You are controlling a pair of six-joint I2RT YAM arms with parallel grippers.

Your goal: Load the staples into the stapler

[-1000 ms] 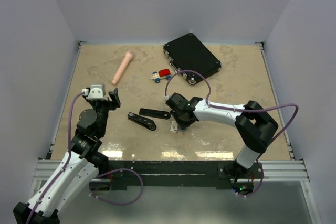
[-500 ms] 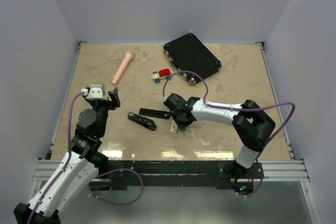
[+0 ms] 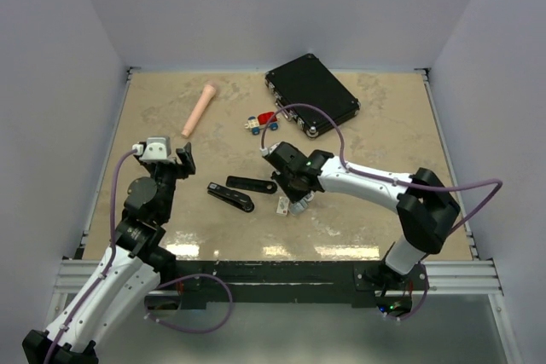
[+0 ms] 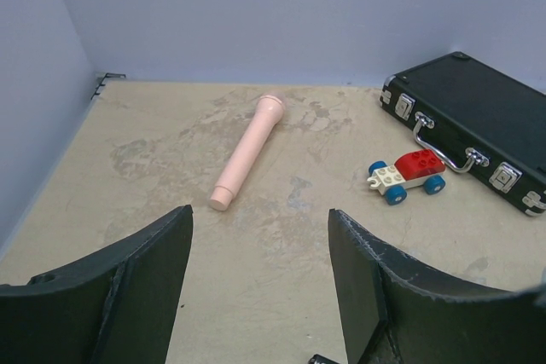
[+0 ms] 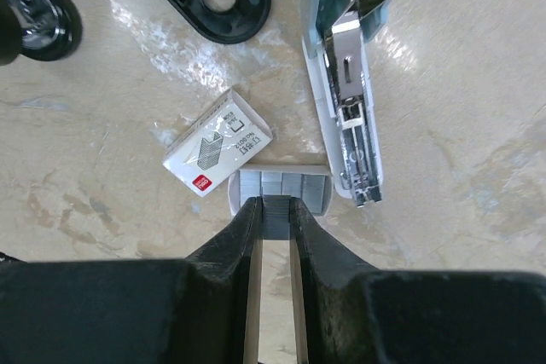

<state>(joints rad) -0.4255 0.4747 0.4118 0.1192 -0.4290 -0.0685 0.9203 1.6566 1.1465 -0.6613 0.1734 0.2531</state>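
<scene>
The right gripper (image 5: 273,210), clenched on the staples (image 5: 282,183), has edged toward 12 o'clock. The open stapler (image 5: 347,112) lies at its 1 o'clock, so loading looks near. The left gripper (image 4: 258,236) hangs released.

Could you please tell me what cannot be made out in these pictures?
Right wrist: the stapler is cut off by the top edge; the right tool covers the near edge of the staples.
Top external: the right arm hides both; print on the white box is too small to read.
Left wrist: the left tool faces away; neither shows.
</scene>
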